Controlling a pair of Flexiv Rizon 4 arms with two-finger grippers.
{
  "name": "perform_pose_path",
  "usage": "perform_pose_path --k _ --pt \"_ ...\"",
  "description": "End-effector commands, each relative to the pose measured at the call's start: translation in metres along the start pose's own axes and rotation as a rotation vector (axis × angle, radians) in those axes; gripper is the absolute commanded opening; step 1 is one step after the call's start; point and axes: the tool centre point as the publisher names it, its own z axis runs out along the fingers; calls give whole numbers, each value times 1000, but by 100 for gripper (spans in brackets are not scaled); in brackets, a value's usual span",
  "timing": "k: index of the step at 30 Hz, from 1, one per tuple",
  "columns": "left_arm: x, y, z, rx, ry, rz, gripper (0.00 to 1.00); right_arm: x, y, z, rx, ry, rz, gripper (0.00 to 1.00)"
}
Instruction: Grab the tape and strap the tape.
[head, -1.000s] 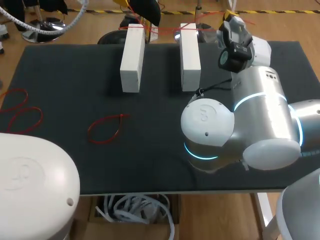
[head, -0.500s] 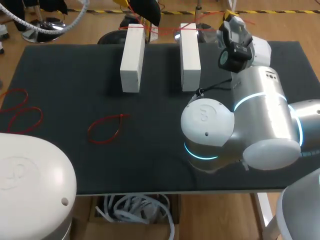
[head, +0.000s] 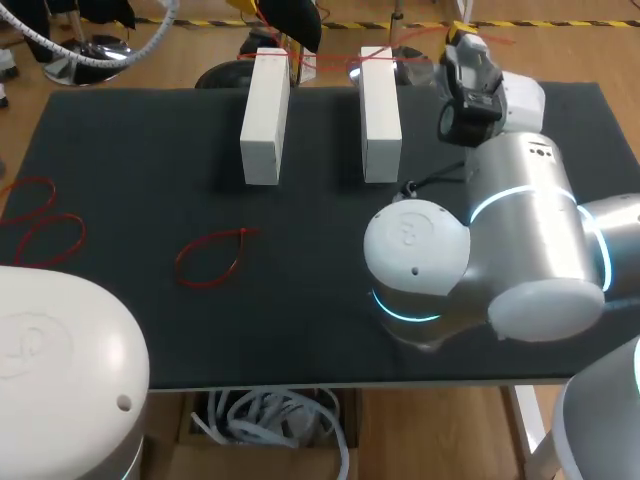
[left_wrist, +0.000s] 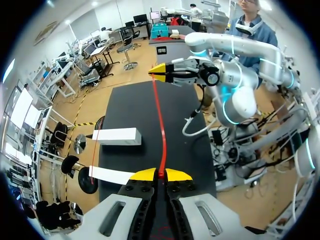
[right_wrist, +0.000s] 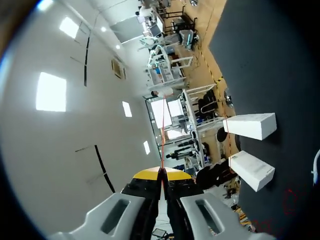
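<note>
a: what lies nearest?

b: at the near left corner sits the left arm's rounded white housing (head: 60, 350), well short of the long white rectangular block on the right (head: 380, 110), which i'll use as the marker. the right arm's silver and white body (head: 520, 230) stands just nearer than that block and to its right.

a: anything loose on the black table mat (head: 150, 150)?

b: a loose red loop of thin strap (head: 210, 255) lies nearer than the marker block and to its left. two more red loops (head: 40, 225) lie farther left again, by the mat's edge.

a: and beside the block?

b: a second long white block (head: 264, 115) lies to its left, parallel to it, with a gap between them.

a: where is the tape?

b: the thin red tape (left_wrist: 161, 125) sags in a curve from one gripper to the other. whether it touches either block i cannot tell.

a: who holds it?

b: both arms. the right gripper (right_wrist: 162, 172) is just right of the marker block's far end, its yellow tips pinched together on one end of the tape. the left gripper (left_wrist: 160, 174) is out beyond the neighbour, to the marker's far left, its tips nipped just as narrow on the other end.
</note>
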Motion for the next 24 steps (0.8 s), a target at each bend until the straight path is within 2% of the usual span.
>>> perform_pose_path --k 1,5,10,12,15,20,24 --pt "0 -1 -1 -5 1 -1 0 29 2 -6 -29 -105 -206 0" --pt "0 -1 -1 -5 1 -1 0 39 5 -8 -68 -160 -363 0" --pt "0 -1 -1 -5 1 -1 0 57 3 -10 -62 -181 -616 0" --pt "0 -1 -1 -5 1 -1 0 64 1 -10 -34 -163 -778 0" --pt "0 -1 -1 -5 1 -1 0 70 -4 -12 12 -182 -995 0" --pt "0 -1 -1 -5 1 -1 0 73 -10 -13 63 -201 -1242 0" --pt "0 -1 -1 -5 1 -1 0 72 -15 -10 114 -195 -1395 0"
